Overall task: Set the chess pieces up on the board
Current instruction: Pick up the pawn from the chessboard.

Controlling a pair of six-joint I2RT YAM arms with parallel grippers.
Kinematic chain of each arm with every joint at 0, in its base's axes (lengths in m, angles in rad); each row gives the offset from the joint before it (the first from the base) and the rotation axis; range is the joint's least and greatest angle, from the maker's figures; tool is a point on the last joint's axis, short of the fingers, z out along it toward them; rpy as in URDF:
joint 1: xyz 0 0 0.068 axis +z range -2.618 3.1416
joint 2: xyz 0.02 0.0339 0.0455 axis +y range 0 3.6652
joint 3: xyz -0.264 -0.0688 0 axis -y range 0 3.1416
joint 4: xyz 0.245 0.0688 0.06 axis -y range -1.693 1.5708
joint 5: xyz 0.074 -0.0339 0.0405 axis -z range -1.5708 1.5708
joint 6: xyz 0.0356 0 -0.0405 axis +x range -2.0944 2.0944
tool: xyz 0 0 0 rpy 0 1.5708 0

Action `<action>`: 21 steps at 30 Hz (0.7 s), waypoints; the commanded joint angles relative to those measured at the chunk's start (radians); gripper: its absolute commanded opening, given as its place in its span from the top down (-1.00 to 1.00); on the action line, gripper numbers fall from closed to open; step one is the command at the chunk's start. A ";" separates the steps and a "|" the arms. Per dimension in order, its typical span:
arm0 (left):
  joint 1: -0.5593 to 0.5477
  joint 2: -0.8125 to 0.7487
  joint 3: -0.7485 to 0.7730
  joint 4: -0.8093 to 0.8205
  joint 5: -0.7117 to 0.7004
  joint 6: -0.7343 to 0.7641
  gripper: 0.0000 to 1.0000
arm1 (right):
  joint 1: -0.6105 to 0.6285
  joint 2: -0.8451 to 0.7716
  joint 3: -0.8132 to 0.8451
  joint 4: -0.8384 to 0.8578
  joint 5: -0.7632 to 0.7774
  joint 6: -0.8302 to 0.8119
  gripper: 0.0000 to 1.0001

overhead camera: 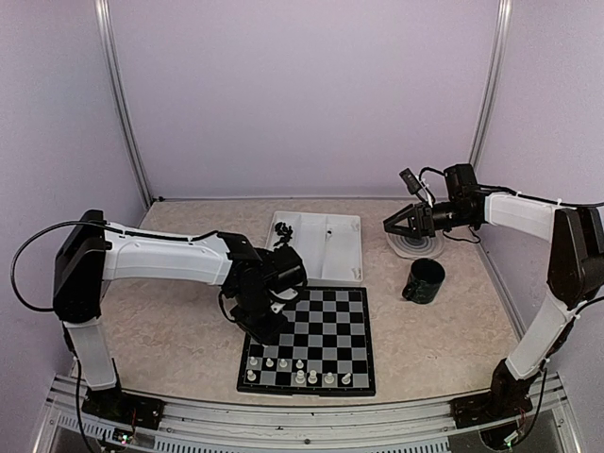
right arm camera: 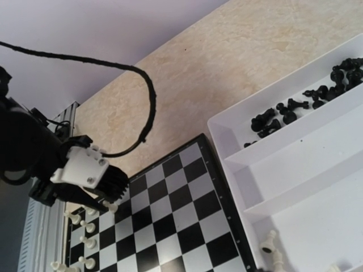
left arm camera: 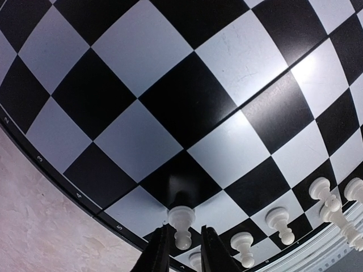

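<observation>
The board lies front centre. Several white pieces stand in its two near rows. My left gripper is over the board's left edge. In the left wrist view its fingers straddle a white pawn over the corner where black and white squares meet, with a narrow gap on each side. The gripper is slightly open. My right gripper is open and empty, hovering far right of the tray. Black pieces lie in the tray's left compartment, and a few white pieces in another.
The white tray sits just behind the board. A black mug stands right of the board, with a white round disc behind it under my right gripper. The left arm's cable loops over the table. Enclosure walls close off three sides.
</observation>
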 commanded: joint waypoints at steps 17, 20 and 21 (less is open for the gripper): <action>-0.097 0.113 0.295 -0.048 0.045 0.064 1.00 | 0.000 0.013 -0.014 0.004 -0.012 -0.005 -0.11; -0.118 0.151 0.331 -0.063 0.080 0.084 1.00 | 0.000 0.013 -0.015 0.003 -0.012 -0.006 -0.11; -0.123 0.161 0.341 -0.070 0.085 0.089 1.00 | 0.000 0.013 -0.015 0.002 -0.011 -0.008 -0.11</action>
